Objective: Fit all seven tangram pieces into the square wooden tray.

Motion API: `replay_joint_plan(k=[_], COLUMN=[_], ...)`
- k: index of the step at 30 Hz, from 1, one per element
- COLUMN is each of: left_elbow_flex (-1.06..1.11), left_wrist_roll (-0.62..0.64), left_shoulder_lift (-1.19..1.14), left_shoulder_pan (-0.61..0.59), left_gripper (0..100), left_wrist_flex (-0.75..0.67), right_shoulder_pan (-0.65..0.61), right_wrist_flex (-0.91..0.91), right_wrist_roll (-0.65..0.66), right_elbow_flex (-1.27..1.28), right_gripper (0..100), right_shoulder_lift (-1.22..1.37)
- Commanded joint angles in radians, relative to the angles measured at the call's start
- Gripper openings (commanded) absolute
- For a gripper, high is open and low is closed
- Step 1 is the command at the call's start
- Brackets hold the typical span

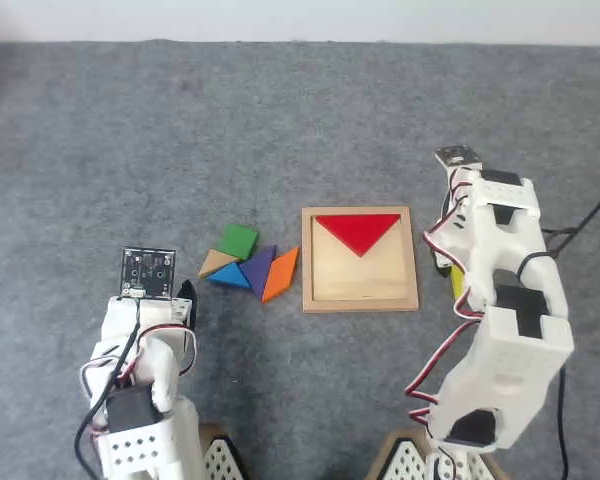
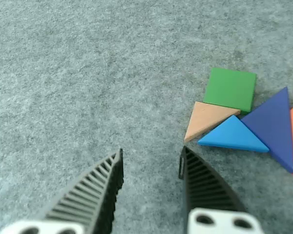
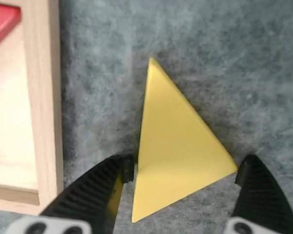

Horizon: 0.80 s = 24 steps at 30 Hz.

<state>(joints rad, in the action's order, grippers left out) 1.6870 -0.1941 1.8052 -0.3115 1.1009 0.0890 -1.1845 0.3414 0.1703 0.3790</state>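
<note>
High view: 1 red pc (image 1: 358, 232) in tray (image 1: 360, 303), 5 loose pcs (image 1: 254, 268), 1 yellow pc (image 3: 173, 141) (L+R jaws apart).

- You work under soft, even, bright light from overhead; the grey mat (image 1: 280, 120) is lit alike from edge to edge in the high view.
- The wall (image 1: 300, 18) along the far edge is the brightest strip.
- The yellow triangle (image 3: 176, 146) throws a narrow dark shadow toward the wooden tray (image 3: 44, 97).
- The green square (image 2: 230, 89) shows one thin shaded side.
</note>
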Motion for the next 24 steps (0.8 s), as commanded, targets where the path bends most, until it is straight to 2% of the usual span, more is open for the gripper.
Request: replay_joint_plan(k=[1,14,20,24], left_elbow_flex=[-0.004,-0.004,-0.004,-0.004], left_wrist_roll=[-0.008,-0.008,-0.008,-0.008], left_shoulder_lift=[0.011,0.011,0.011,0.011], left_shoulder_pan=[-0.006,-0.006,-0.006,-0.006], left_gripper=[18,18,18,18], left_wrist_flex=[0.000,0.000,0.000,0.002], right_shoulder_pan=[-0.016,-0.015,-0.010,-0.016], right_wrist_flex=[0.013,0.071,0.047,0.050], right_wrist_roll=[-0.012,0.000,-0.003,-0.008], right_elbow_flex=[-0.038,-0.037,-0.026,0.003], right_gripper=[32.8,32.4,25.4,30.6], right_shoulder_lift=[-0.058,-0.058,-0.059,-0.058])
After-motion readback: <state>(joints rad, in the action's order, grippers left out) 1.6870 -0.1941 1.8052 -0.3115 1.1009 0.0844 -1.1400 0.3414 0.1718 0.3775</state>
